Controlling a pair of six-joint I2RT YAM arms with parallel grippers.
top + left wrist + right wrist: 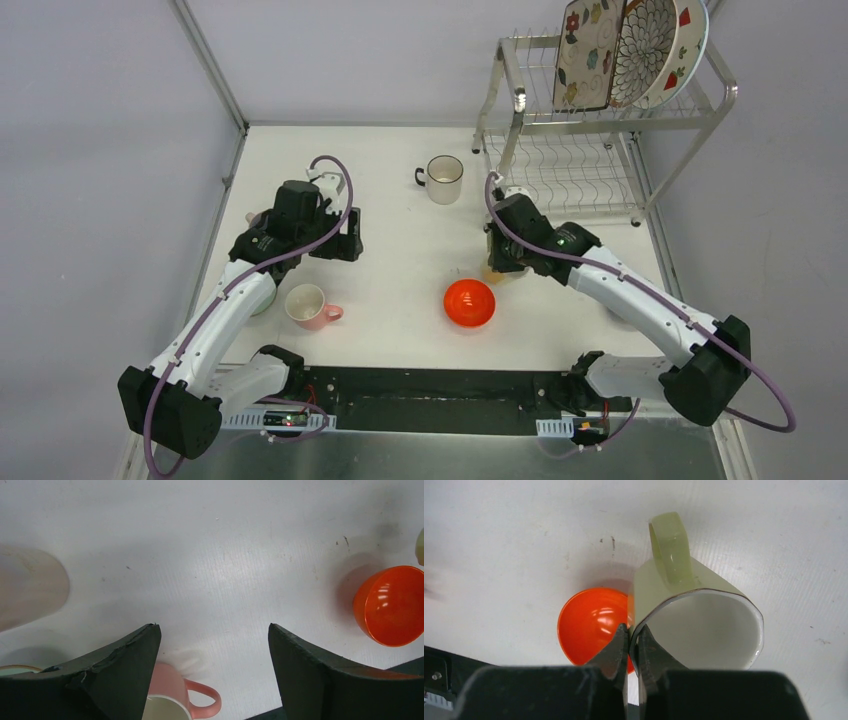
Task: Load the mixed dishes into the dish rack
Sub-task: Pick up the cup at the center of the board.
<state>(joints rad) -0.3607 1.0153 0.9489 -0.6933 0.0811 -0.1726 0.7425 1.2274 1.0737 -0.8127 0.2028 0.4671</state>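
White table (400, 250) (grey walls (100, 150)), dish rack (570, 175)

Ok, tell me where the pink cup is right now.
In the top view the pink cup stands upright on the near left of the table, beside the left arm, with the orange bowl to its right.

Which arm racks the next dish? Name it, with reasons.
Left: the right tool grips the yellow cup by its rim, leaving the handle free for the left tool to take. The left tool is open and empty.
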